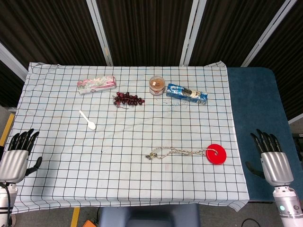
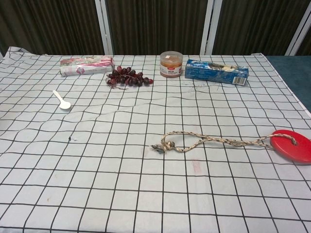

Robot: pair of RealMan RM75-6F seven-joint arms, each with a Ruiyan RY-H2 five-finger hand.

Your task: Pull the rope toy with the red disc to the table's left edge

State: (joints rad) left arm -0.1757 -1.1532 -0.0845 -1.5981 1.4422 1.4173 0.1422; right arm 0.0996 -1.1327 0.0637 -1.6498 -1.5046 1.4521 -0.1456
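Here, the scene is listed by item.
Rope toy: laid flat on the checked cloth, in the near right part of the table; also seen in the chest view.
Long axis: run left to right across the table, roughly parallel to the near edge.
Direction: the knotted, looped end is pointed toward the left; the red disc is set at the right end, close to the cloth's right border.
Left hand: kept off the cloth at the left edge, fingers spread, nothing grasped.
Right hand: held over the blue surface to the right of the cloth, fingers spread apart, nothing grasped; well apart from the disc.
Far row: a pink packet, grapes, a jar and a blue packet are lined up.
Spoon: laid left of centre, white, at a slant.
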